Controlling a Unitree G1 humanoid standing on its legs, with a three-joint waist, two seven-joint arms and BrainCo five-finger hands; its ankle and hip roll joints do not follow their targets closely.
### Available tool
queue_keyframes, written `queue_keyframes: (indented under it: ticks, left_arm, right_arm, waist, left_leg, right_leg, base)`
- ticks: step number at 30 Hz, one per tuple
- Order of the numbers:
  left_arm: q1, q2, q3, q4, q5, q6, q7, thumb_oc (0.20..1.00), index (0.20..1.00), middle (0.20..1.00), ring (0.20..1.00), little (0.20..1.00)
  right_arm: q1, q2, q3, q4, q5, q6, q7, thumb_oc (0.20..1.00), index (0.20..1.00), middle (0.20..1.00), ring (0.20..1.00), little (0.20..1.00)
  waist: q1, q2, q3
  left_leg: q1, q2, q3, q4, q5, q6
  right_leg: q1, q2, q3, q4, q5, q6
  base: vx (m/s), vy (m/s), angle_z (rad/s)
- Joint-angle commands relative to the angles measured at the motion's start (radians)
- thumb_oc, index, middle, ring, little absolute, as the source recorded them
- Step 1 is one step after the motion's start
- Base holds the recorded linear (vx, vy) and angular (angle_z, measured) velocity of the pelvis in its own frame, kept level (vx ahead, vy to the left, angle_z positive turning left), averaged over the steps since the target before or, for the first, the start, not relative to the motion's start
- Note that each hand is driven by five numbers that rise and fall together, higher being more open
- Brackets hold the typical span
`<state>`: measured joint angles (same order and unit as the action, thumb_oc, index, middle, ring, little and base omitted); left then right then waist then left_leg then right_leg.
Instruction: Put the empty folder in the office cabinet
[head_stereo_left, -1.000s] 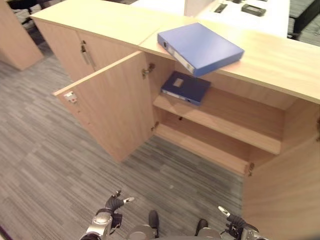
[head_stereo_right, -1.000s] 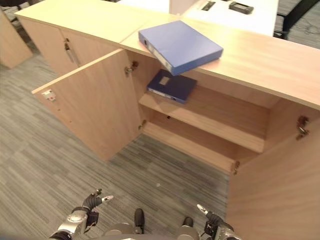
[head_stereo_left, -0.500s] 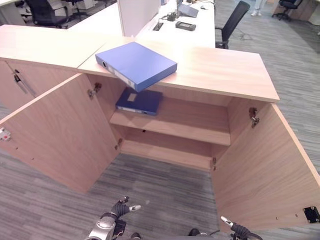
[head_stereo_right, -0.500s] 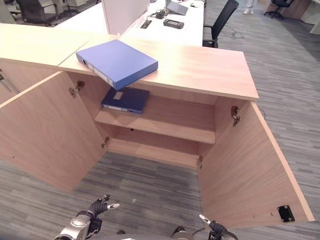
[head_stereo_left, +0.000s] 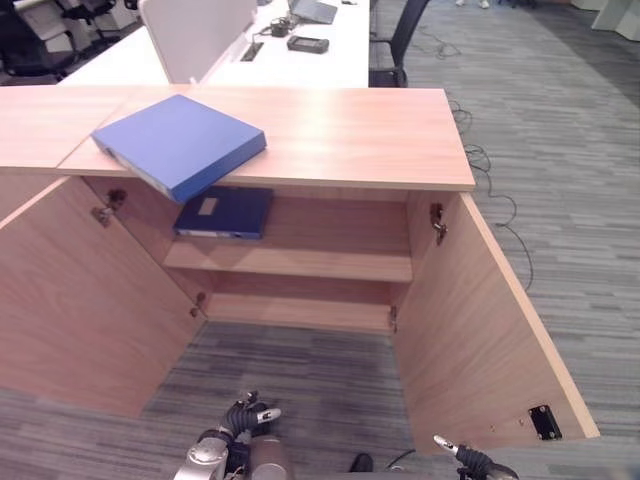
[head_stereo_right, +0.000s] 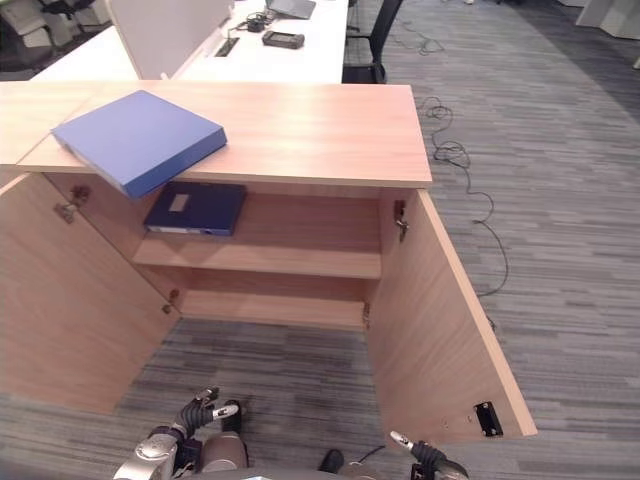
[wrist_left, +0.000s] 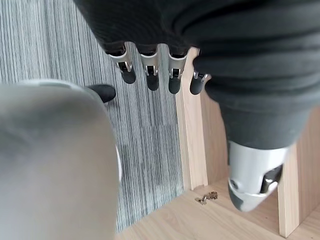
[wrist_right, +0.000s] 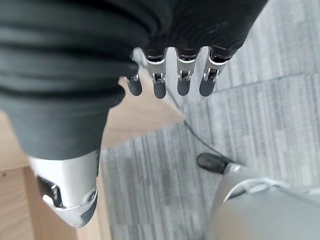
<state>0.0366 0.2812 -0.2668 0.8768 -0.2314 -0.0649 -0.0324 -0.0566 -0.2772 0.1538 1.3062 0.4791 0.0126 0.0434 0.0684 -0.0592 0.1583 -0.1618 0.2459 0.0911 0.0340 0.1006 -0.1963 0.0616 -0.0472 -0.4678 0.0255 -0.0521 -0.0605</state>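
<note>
Right, blue folder lies flat on the cabinet top, near its left front edge, one corner jutting past the front edge; thick, plain cover, spine with a ring hole facing left-front. Second, darker blue folder with a pale label lies flat on the upper shelf at its left end, just below the first. Count: two folders, two open doors, left door and right door, two shelf levels inside, lower shelf bare. Left robot hand hangs low over the carpet in front of the cabinet, fingers straight and relaxed, holding nothing. Right robot hand also low, by the right door's outer edge, fingers straight, released, empty.
</note>
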Motion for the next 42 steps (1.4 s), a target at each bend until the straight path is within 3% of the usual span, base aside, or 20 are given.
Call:
queue_keyframes:
  ticks: [1,2,6,9,13,19,23,24,25,26,27,28,30,32,34,35,36,37,40,42]
  left_arm:
    - [-0.024,0.002,0.029,-0.043,-0.046,-0.027,0.022,1.0,1.0,1.0,1.0,1.0]
    - [-0.027,-0.001,0.027,-0.037,-0.045,-0.029,0.025,1.0,1.0,1.0,1.0,1.0]
    - [-0.034,-0.017,0.017,-0.009,-0.03,-0.034,0.025,1.0,1.0,1.0,1.0,1.0]
    - [-0.043,-0.008,0.008,-0.009,-0.019,-0.041,0.021,1.0,1.0,1.0,1.0,1.0]
    - [-0.051,0.015,0.02,-0.027,-0.021,-0.047,0.024,1.0,1.0,1.0,1.0,1.0]
    - [-0.061,0.031,0.024,-0.014,-0.018,-0.045,0.027,1.0,1.0,1.0,1.0,1.0]
    - [-0.055,0.035,0.027,-0.012,-0.016,-0.035,0.027,1.0,1.0,1.0,1.0,1.0]
    - [-0.054,0.034,0.025,-0.008,-0.016,-0.034,0.026,1.0,1.0,1.0,1.0,1.0]
    - [-0.054,0.031,0.02,-0.008,-0.017,-0.032,0.025,1.0,1.0,1.0,1.0,1.0]
    - [-0.054,0.029,0.017,-0.008,-0.016,-0.032,0.024,1.0,1.0,1.0,1.0,1.0]
    - [-0.054,0.029,0.017,-0.008,-0.016,-0.032,0.024,1.0,1.0,1.0,1.0,1.0]
    - [-0.06,0.024,0.011,-0.006,-0.014,-0.035,0.023,1.0,1.0,1.0,1.0,1.0]
    - [-0.066,0.023,-0.004,-0.013,0.002,-0.043,0.018,1.0,1.0,1.0,1.0,1.0]
    - [-0.057,0.017,-0.002,-0.014,0.005,-0.046,0.015,1.0,1.0,1.0,1.0,1.0]
    - [-0.054,0.02,-0.007,-0.061,-0.027,-0.037,-0.001,1.0,1.0,1.0,1.0,1.0]
    - [-0.054,0.021,-0.007,-0.062,-0.028,-0.036,-0.002,1.0,1.0,1.0,1.0,1.0]
    - [-0.051,-0.002,0.005,-0.066,-0.099,-0.029,0.0,1.0,1.0,1.0,1.0,1.0]
    - [-0.047,-0.025,0.015,-0.052,-0.136,-0.029,0.009,1.0,1.0,1.0,1.0,1.0]
    - [-0.03,-0.024,0.033,-0.065,-0.146,-0.025,0.009,1.0,1.0,1.0,1.0,1.0]
    - [-0.026,-0.021,0.033,-0.072,-0.152,-0.024,-0.001,1.0,1.0,1.0,1.0,1.0]
  right_arm:
    - [-0.024,-0.034,-0.022,0.016,-0.04,-0.002,-0.002,1.0,1.0,1.0,1.0,1.0]
    - [-0.023,-0.038,-0.028,0.016,-0.041,-0.002,-0.003,1.0,1.0,1.0,1.0,1.0]
    - [-0.005,-0.049,-0.062,0.022,-0.042,-0.001,0.004,1.0,1.0,1.0,1.0,1.0]
    - [0.0,-0.045,-0.092,0.025,-0.023,0.003,0.004,1.0,1.0,1.0,1.0,1.0]
    - [-0.018,-0.036,-0.114,0.019,-0.02,0.006,0.001,1.0,1.0,1.0,1.0,1.0]
    - [-0.042,-0.028,-0.122,0.0,0.001,0.006,0.006,1.0,1.0,1.0,1.0,1.0]
    - [-0.049,-0.02,-0.109,0.001,0.016,0.005,0.01,1.0,1.0,1.0,1.0,1.0]
    - [-0.05,-0.018,-0.099,-0.001,0.017,0.002,0.011,1.0,1.0,1.0,1.0,1.0]
    - [-0.056,-0.014,-0.084,-0.003,0.024,-0.003,0.01,1.0,1.0,1.0,1.0,1.0]
    - [-0.057,-0.013,-0.077,-0.002,0.028,-0.006,0.01,1.0,1.0,1.0,1.0,1.0]
    - [-0.057,-0.013,-0.077,-0.002,0.028,-0.006,0.01,1.0,1.0,1.0,1.0,1.0]
    - [-0.065,-0.013,-0.064,0.004,0.037,-0.011,0.01,1.0,1.0,1.0,1.0,1.0]
    - [-0.058,-0.011,-0.055,0.013,0.054,-0.013,0.012,1.0,1.0,1.0,1.0,1.0]
    - [-0.052,-0.011,-0.044,0.02,0.043,-0.017,0.014,1.0,1.0,1.0,1.0,1.0]
    - [-0.031,-0.01,-0.05,0.027,0.059,-0.018,0.016,1.0,1.0,1.0,1.0,1.0]
    - [-0.032,-0.01,-0.05,0.027,0.059,-0.018,0.016,1.0,1.0,1.0,1.0,1.0]
    - [-0.026,-0.014,-0.047,0.027,0.066,-0.013,0.013,1.0,1.0,1.0,1.0,1.0]
    - [-0.023,-0.013,-0.047,0.028,0.072,-0.008,0.01,1.0,1.0,1.0,1.0,1.0]
    - [-0.002,-0.016,-0.043,0.022,0.057,-0.01,0.015,1.0,1.0,1.0,1.0,1.0]
    - [0.01,-0.012,-0.056,0.027,0.057,-0.012,0.017,1.0,1.0,1.0,1.0,1.0]
  waist:
    - [0.05,0.02,0.027]
    - [0.046,0.028,0.028]
    - [0.03,0.072,-0.011]
    - [0.022,0.072,-0.033]
    - [0.028,0.053,-0.037]
    - [0.042,0.046,-0.035]
    - [0.04,0.048,-0.031]
    - [0.039,0.048,-0.029]
    - [0.031,0.048,-0.018]
    - [0.025,0.048,-0.01]
    - [0.026,0.048,-0.009]
    - [0.009,0.044,0.008]
    - [-0.007,0.032,0.017]
    - [-0.008,0.026,0.006]
    - [-0.018,0.001,0.017]
    - [-0.02,0.002,0.017]
    - [-0.012,-0.013,0.045]
    - [-0.01,-0.014,0.044]
    - [0.014,-0.013,0.017]
    - [0.004,0.008,-0.016]
  left_leg:
    - [0.066,0.046,-0.019,0.026,-0.001,0.03]
    - [0.059,0.055,-0.019,0.001,0.033,0.031]
    - [0.109,0.059,0.03,-0.087,0.03,0.011]
    - [0.103,-0.012,0.024,-0.054,-0.019,0.025]
    - [0.096,-0.119,0.035,-0.033,-0.085,0.078]
    - [0.113,-0.215,0.064,-0.032,-0.127,0.136]
    - [0.14,-0.233,0.063,-0.054,-0.124,0.155]
    - [0.146,-0.239,0.064,-0.063,-0.121,0.16]
    - [0.161,-0.249,0.055,-0.078,-0.117,0.166]
    - [0.171,-0.255,0.045,-0.084,-0.116,0.168]
    - [0.172,-0.254,0.046,-0.084,-0.116,0.168]
    - [0.189,-0.267,0.021,-0.092,-0.113,0.171]
    - [0.203,-0.292,-0.019,-0.095,-0.121,0.181]
    - [0.204,-0.293,-0.018,-0.088,-0.131,0.181]
    - [0.147,-0.253,0.016,0.133,-0.202,0.145]
    - [0.137,-0.25,0.014,0.149,-0.21,0.145]
    - [0.047,-0.226,0.023,0.33,-0.199,0.128]
    - [-0.004,-0.196,0.02,0.361,-0.176,0.13]
    - [0.008,-0.171,-0.042,0.128,-0.079,0.12]
    - [0.089,-0.162,-0.05,-0.028,-0.053,0.109]
  right_leg:
    - [0.047,-0.103,0.026,-0.079,0.061,0.191]
    - [0.039,-0.12,0.014,-0.074,0.075,0.194]
    - [0.038,-0.166,0.007,-0.088,0.101,0.235]
    - [0.036,-0.251,0.0,-0.098,0.153,0.267]
    - [0.014,-0.351,0.005,-0.09,0.206,0.298]
    - [-0.013,-0.447,-0.011,-0.002,0.261,0.3]
    - [-0.027,-0.365,0.027,0.044,0.189,0.26]
    - [-0.041,-0.319,0.029,0.05,0.162,0.245]
    - [-0.079,-0.235,0.056,0.054,0.124,0.226]
    - [-0.102,-0.193,0.084,0.052,0.111,0.218]
    - [-0.102,-0.192,0.085,0.053,0.11,0.217]
    - [-0.145,-0.115,0.165,0.039,0.105,0.209]
    - [-0.154,-0.042,0.252,-0.013,0.119,0.197]
    - [-0.127,-0.028,0.251,-0.048,0.132,0.191]
    - [-0.069,-0.028,0.231,-0.074,0.124,0.181]
    - [-0.07,-0.026,0.228,-0.075,0.124,0.181]
    - [-0.042,-0.036,0.217,-0.079,0.112,0.159]
    - [-0.022,-0.034,0.208,-0.091,0.102,0.153]
    - [-0.006,-0.019,0.218,-0.111,0.094,0.162]
    - [-0.006,0.002,0.218,-0.113,0.081,0.169]
  base:
    - [0.09,0.314,-0.21]
    - [0.06,0.221,-0.17]
    - [0.07,0.386,0.09]
    - [0.07,0.356,0.16]
    - [0.03,0.34,0.33]
    - [0.03,0.273,-0.01]
    - [0.08,0.143,0.05]
    - [0.1,0.08,-0.05]
    - [0.09,0.059,0.02]
    - [0.07,0.02,-0.02]
    - [0.1,-0.006,0.04]
    - [0.12,-0.021,0.46]
    - [0.17,-0.079,0.64]
    - [0.17,-0.159,0.75]
    - [0.16,-0.25,0.33]
    - [0.03,-0.225,0.64]
    - [0.03,-0.138,0.44]
    - [0.14,-0.114,0.21]
    - [0.19,0.042,-0.15]
    - [0.2,0.133,-0.24]
